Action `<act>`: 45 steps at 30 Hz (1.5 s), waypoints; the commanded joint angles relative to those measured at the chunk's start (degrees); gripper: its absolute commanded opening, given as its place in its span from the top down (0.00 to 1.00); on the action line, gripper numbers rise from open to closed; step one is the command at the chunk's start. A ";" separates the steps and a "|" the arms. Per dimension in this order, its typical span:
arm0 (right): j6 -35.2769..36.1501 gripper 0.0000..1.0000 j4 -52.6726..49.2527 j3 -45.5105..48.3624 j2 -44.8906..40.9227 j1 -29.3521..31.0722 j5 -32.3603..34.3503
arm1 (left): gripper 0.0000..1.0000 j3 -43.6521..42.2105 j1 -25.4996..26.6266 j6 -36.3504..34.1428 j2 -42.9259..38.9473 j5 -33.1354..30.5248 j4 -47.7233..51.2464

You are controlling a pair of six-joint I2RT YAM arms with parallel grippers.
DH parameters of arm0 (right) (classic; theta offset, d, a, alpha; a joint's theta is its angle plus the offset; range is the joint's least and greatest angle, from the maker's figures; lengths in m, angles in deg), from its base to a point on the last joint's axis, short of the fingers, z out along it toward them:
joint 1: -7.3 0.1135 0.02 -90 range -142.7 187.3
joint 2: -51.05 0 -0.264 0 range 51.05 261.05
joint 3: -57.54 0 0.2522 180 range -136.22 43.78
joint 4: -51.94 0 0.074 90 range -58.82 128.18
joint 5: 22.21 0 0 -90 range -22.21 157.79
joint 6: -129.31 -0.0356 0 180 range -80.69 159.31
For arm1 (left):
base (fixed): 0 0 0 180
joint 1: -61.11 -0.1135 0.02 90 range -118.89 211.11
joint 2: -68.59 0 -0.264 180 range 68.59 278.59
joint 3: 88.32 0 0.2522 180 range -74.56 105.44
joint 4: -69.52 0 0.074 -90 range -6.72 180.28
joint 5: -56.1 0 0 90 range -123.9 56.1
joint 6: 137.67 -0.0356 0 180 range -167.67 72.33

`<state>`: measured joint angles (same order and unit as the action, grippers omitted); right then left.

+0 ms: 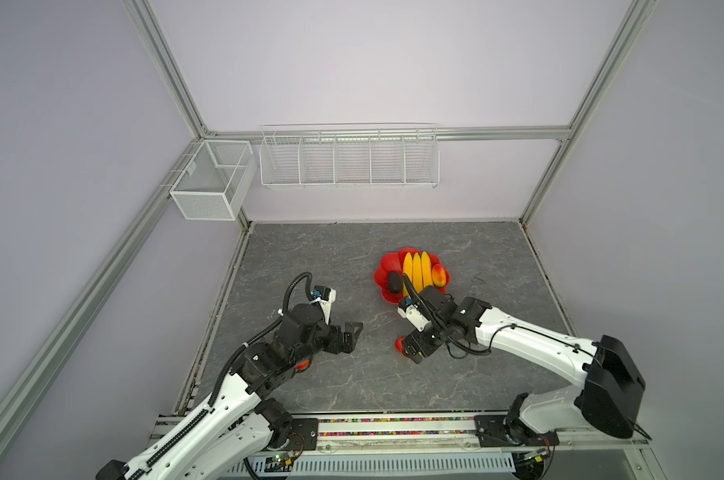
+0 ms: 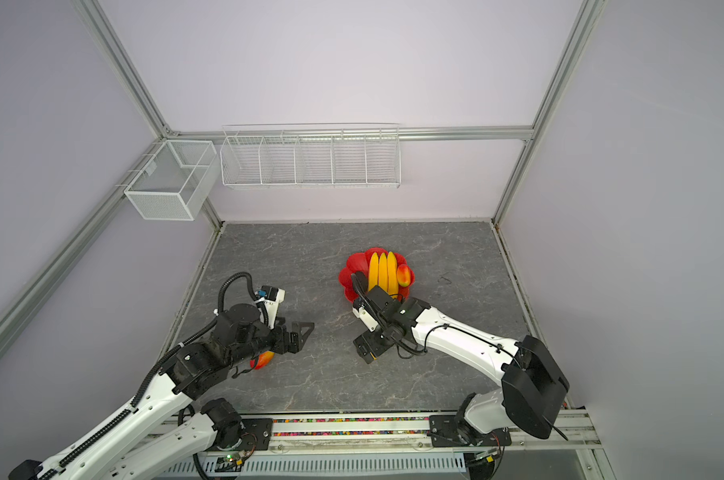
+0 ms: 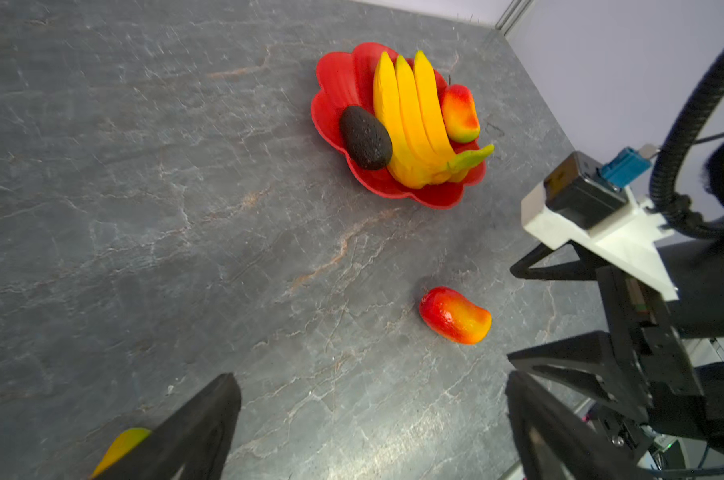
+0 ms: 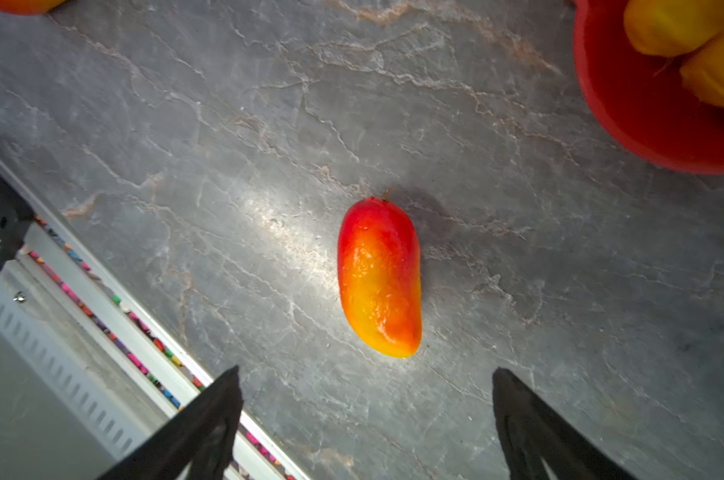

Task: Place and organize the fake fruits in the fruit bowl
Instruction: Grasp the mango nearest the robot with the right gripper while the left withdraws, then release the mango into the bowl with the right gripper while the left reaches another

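The shallow glossy red bowl with the scalloped petal rim (image 3: 331, 79) sits on the grey marbled tabletop (image 1: 310, 257), in its back half and a little right of the middle. It holds the bunch of three yellow bananas (image 3: 410, 120), the dark bumpy avocado (image 3: 365, 138) and one small red-and-yellow mango (image 3: 460, 113).

A second red-and-yellow mango (image 4: 379, 276) lies on the bare tabletop between the bowl and the front edge. The right gripper (image 4: 366, 372) hangs over it with its jaws spread wide and holds nothing. The fruit lies just ahead of the fingertips, not between them.

A third mango (image 2: 262, 360) lies near the left edge, half hidden under the left arm. The left gripper (image 3: 370, 376) is also wide open and empty.

We judge the risks to be these:
- The mango's skin looks slick and rounded, so a pinch near its tapered end could squirt it away.
- The bowl is shallow and the bananas fill its middle. A mango released on top of them could roll over the low rim.
- The right arm crosses above the bowl's near rim, and a careless swing could nudge the bowl.
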<state>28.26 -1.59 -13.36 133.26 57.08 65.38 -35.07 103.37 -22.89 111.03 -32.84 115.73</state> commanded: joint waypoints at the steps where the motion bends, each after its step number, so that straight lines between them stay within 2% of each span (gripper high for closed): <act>1: -0.91 0.07 5.24 0.61 2.76 0.47 0.99 | 0.01 0.86 -0.35 0.73 -0.83 2.36 2.69; 9: 0.66 0.18 7.25 -2.97 11.40 1.41 0.85 | 0.01 -0.01 -0.34 2.17 -0.92 4.21 1.35; 13: 0.51 0.34 6.23 -3.02 14.18 1.82 1.93 | 0.01 -0.15 -0.34 1.88 -1.14 3.78 1.64; 15: 0.77 0.36 6.03 -3.19 15.17 2.02 2.41 | 0.01 -0.11 -0.35 1.75 -1.26 3.50 1.65; 18: 1.11 0.56 4.61 -5.18 16.05 2.01 3.83 | 0.01 -0.20 -0.38 1.50 -1.14 3.01 1.26; 20: 2.32 0.61 2.52 -8.41 15.84 1.90 4.64 | 0.01 0.05 -0.34 1.42 -1.33 1.39 0.81; 25: 4.84 0.61 -2.04 -19.57 15.17 -0.56 2.12 | 0.01 1.64 -0.34 0.96 -1.42 -3.12 -1.59; 31: 4.02 0.62 -1.11 -32.09 17.98 -7.88 0.38 | 0.01 2.21 -0.42 -0.65 2.75 -8.46 -6.64; 37: 1.62 0.62 6.07 -38.22 23.94 -13.09 5.69 | 0.01 2.70 -0.52 -0.82 6.67 -11.65 -10.38; 45: 0.88 0.61 14.78 -42.02 33.70 -16.08 6.37 | 0.01 2.37 -0.68 -0.78 7.36 -13.45 -12.42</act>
<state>30.12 8.70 -53.69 164.50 41.61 71.19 -34.26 103.11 -23.35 118.24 -44.45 105.28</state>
